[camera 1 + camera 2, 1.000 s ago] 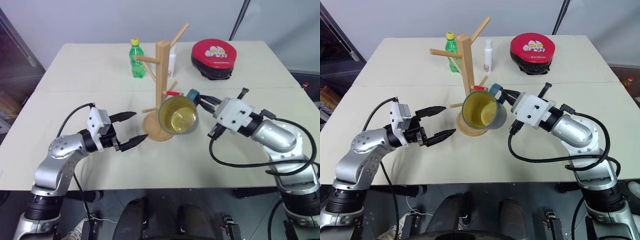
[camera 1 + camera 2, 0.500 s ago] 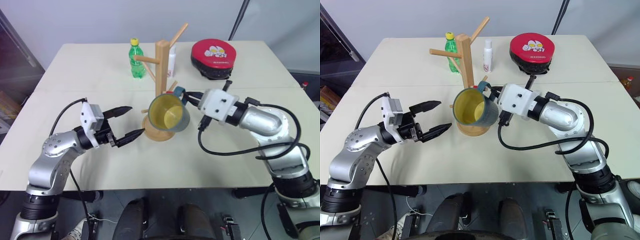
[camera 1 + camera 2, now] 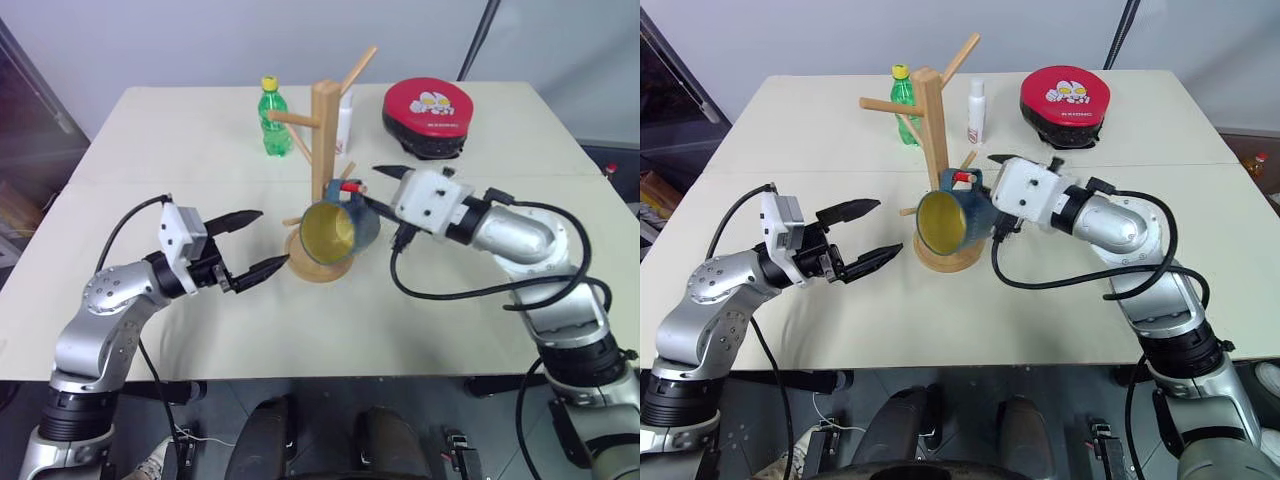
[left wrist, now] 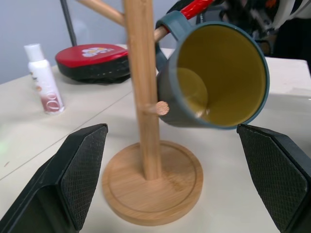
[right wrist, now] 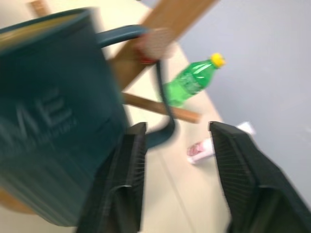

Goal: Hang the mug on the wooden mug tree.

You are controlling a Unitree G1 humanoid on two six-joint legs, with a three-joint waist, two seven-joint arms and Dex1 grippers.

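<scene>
While I look through the left eye view, the mug (image 3: 340, 232) hangs by its handle on the red-tipped peg (image 3: 347, 187) of the wooden mug tree (image 3: 325, 180), its yellow mouth tilted toward me. My right gripper (image 3: 378, 182) sits just beside the handle, on the mug's right, jaws parted and no longer squeezing it. My left gripper (image 3: 262, 241) waits open, near the base on the other side. From the left wrist view, the mug leans against the post, handle over the peg. From the right wrist view, both fingers (image 5: 124, 184) stand apart beside the handle loop, so I judge a retreat along the peg's axis is next.
</scene>
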